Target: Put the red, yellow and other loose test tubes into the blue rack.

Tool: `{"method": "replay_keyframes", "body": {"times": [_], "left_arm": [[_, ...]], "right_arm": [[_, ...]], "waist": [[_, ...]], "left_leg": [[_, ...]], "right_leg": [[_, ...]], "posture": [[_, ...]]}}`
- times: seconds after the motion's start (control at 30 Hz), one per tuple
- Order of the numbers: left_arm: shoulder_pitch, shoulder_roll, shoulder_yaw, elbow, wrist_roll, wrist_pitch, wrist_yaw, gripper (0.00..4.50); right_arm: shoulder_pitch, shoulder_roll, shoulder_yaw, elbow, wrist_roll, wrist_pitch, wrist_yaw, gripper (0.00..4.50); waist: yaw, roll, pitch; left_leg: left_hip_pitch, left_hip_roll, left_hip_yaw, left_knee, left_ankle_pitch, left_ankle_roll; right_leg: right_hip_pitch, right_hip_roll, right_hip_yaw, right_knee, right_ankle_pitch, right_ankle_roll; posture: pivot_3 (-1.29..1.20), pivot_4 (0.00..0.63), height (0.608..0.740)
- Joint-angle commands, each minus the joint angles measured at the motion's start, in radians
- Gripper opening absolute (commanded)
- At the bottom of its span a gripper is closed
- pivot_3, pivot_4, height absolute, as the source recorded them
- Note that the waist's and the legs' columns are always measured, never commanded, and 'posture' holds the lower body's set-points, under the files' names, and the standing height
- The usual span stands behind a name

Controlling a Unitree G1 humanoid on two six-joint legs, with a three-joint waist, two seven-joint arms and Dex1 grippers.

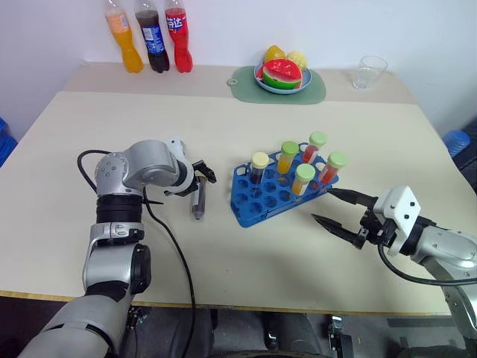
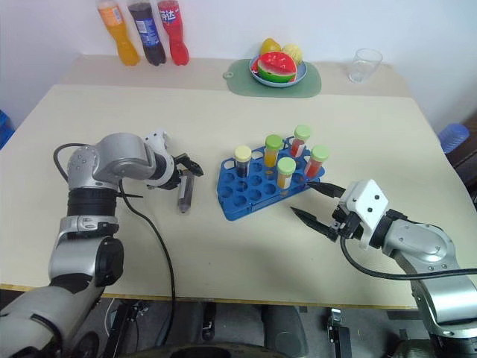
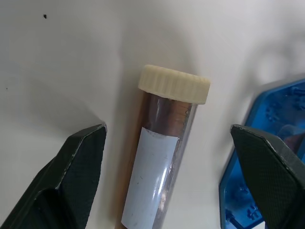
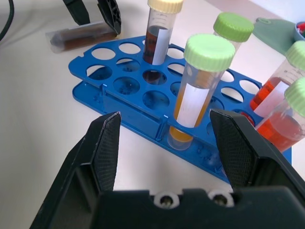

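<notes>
A: Left wrist view puts the last loose tube (image 3: 164, 152), dark brown with a cream cap, lying flat on the table between the left gripper's (image 3: 167, 179) spread fingers, which do not touch it.

B: So the jaws are open around it, not gripping. I'd close squarely across the body, below the cap, so it doesn't roll or pivot out.

A: Then it must be tipped upright before going into the blue rack (image 1: 257, 203), which sits just beside it.

B: Five tubes stand in the rack: one cream-capped (image 1: 258, 165), four green-capped. Empty holes remain along the near rows, so I'd pick one away from those caps.

A: The right gripper (image 1: 339, 211) hovers open at the rack's other end, holding nothing. It is near the yellow tube (image 4: 199, 90).

B: The soda bottles (image 1: 148, 36), fruit bowl (image 1: 282, 74) and glass (image 1: 369, 71) sit well apart at the back.
</notes>
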Motion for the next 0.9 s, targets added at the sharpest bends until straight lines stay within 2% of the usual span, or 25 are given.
{"method": "replay_keyframes", "body": {"times": [0.03,0.13,0.17,0.27,0.4,0.5,0.57,0.63,0.7,0.83,0.9], "left_arm": [[-0.011,-0.014,0.0,0.022,-0.017,0.019,0.009,2.49],[-0.005,-0.01,0.001,0.027,-0.017,0.031,-0.002,1.09],[-0.004,-0.009,0.004,0.029,-0.017,0.037,-0.008,0.83],[0.003,0.018,0.003,0.007,-0.017,0.073,-0.075,0.8],[0.006,0.106,-0.01,-0.048,-0.017,0.149,-0.327,0.8],[0.076,0.258,-0.027,-0.222,-0.002,0.207,-0.566,0.8],[0.124,0.295,0.032,-0.401,0.121,0.176,-0.812,0.8],[0.207,0.307,0.078,-0.588,0.279,0.081,-1.162,0.8],[0.293,0.29,0.156,-0.68,0.258,0.094,-1.523,0.8],[0.436,0.365,0.065,-0.846,0.543,-0.11,-1.961,0.8],[0.459,0.317,0.018,-0.839,0.661,-0.268,-2.135,0.8]], "right_arm": [[0.004,0.005,-0.028,-0.04,0.015,0.002,-0.01,3.32],[0.008,0.008,-0.026,-0.043,0.013,0.001,-0.016,3.32],[0.006,0.009,-0.025,-0.041,0.012,0.0,-0.019,3.32],[-0.006,0.011,-0.019,-0.031,0.01,-0.002,-0.022,3.32],[-0.025,0.012,-0.004,-0.01,0.003,-0.01,-0.019,3.32],[-0.049,0.016,0.013,0.007,-0.002,-0.014,-0.016,3.32],[-0.059,0.017,0.019,0.019,-0.004,-0.02,-0.014,3.32],[-0.065,0.02,0.024,0.029,-0.008,-0.029,-0.013,3.32],[-0.067,0.024,0.027,0.034,-0.01,-0.034,-0.014,3.32],[-0.062,0.031,0.021,0.034,-0.008,-0.033,-0.02,3.32],[-0.041,0.033,0.006,0.034,-0.012,-0.036,-0.026,3.32]], "waist": [[0.002,0.0,0.0],[0.002,0.0,0.0],[0.0,0.0,0.0],[-0.001,0.0,0.0],[-0.005,-0.001,0.0],[-0.015,-0.001,0.0],[-0.016,-0.001,0.0],[-0.004,0.0,0.0],[0.0,0.0,0.0],[-0.003,0.0,0.0],[0.001,0.001,-0.001]], "left_leg": [[0.0,0.0,0.0,0.0,0.0,0.0],[0.0,0.0,0.0,0.0,0.0,0.0],[0.0,0.0,0.0,0.0,0.0,0.0],[0.0,0.0,0.0,0.0,0.0,0.0],[0.0,0.0,0.0,0.0,0.0,0.0],[0.0,0.0,0.0,-0.001,0.0,0.0],[0.0,0.001,0.0,-0.003,0.001,-0.002],[0.0,0.001,0.0,-0.003,0.004,-0.007],[-0.001,0.0,0.002,-0.003,0.004,-0.008],[-0.001,0.0,0.002,-0.003,0.003,-0.005],[0.0,0.001,0.002,-0.003,0.001,-0.003]], "right_leg": [[0.0,0.0,0.0,0.0,0.0,0.0],[0.001,0.0,0.0,-0.001,0.0,0.0],[0.001,0.0,0.0,-0.001,0.0,0.0],[0.001,0.0,0.0,0.0,0.0,0.0],[0.0,0.0,0.0,0.0,0.0,0.0],[-0.002,0.001,0.0,0.0,0.0,0.0],[-0.002,0.001,0.0,0.0,0.0,0.0],[-0.003,0.001,0.0,0.0,0.0,-0.001],[-0.002,0.0,0.0,-0.001,-0.002,-0.004],[-0.002,0.0,0.0,-0.002,-0.002,-0.005],[-0.002,0.0,0.0,-0.002,-0.002,-0.005]], "posture": [[0.0,0.15,0.74],[0.0,0.15,0.74],[0.0,0.15,0.74],[0.0,0.15,0.74],[0.0,0.15,0.74],[0.0,0.15,0.74],[0.0,0.15,0.74],[0.0,0.15,0.74],[0.0,0.15,0.74],[0.0,0.15,0.74],[0.0,0.15,0.74]]}}
